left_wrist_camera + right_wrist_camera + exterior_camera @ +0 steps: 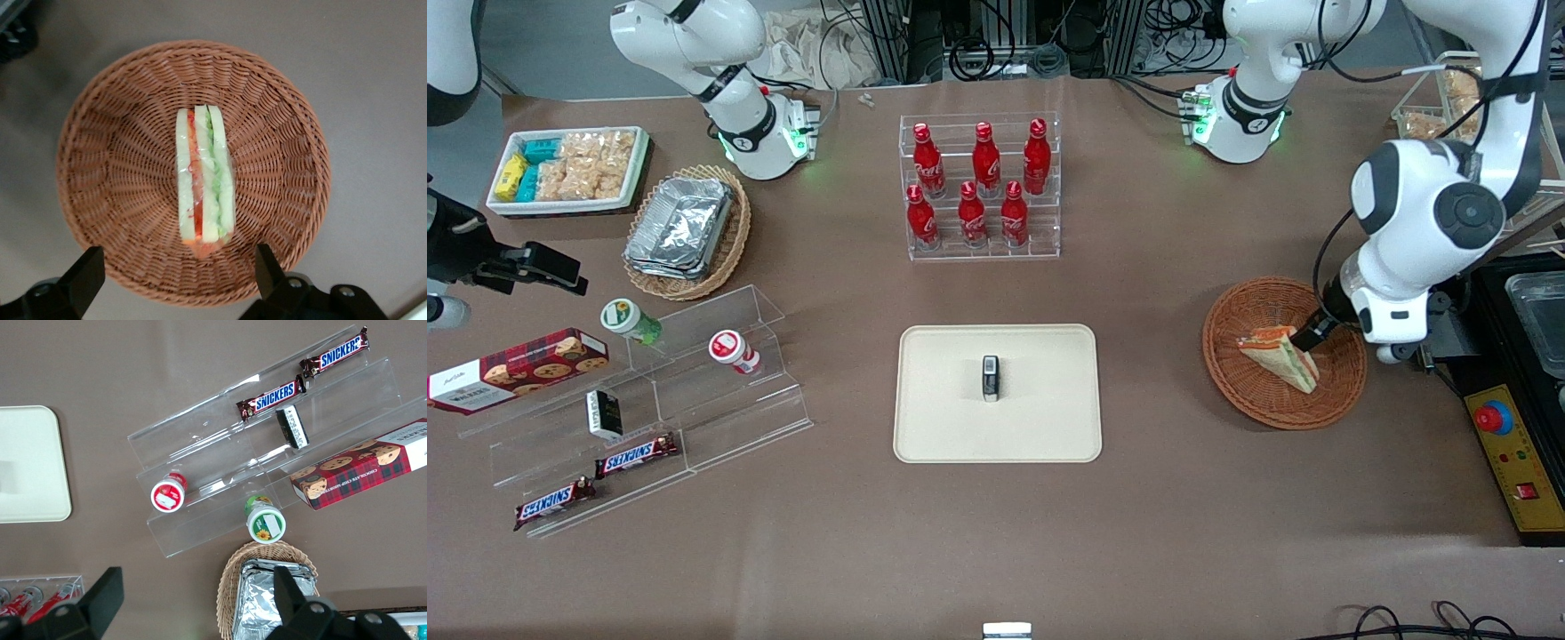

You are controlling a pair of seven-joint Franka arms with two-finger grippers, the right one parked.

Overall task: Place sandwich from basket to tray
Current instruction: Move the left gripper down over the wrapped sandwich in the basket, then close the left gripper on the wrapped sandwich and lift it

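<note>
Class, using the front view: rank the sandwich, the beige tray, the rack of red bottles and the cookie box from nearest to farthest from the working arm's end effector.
1. Sandwich: in the wicker basket, directly under the open end effector.
2. Beige tray: mid-table.
3. Bottle rack: mid-table, farther from the front camera.
4. Cookie box: at the parked arm's end.

Six red bottles (980,188) in a clear rack (983,244); Snickers bars (637,456); cookie box (516,369).

The left arm reaches down over the table toward its own end, wrist bent so the gripper (177,270) points straight down. Fingers (83,273) are spread wide apart w/ nothing between them (both dark pads visible in the wrist view), approx. level.
</note>
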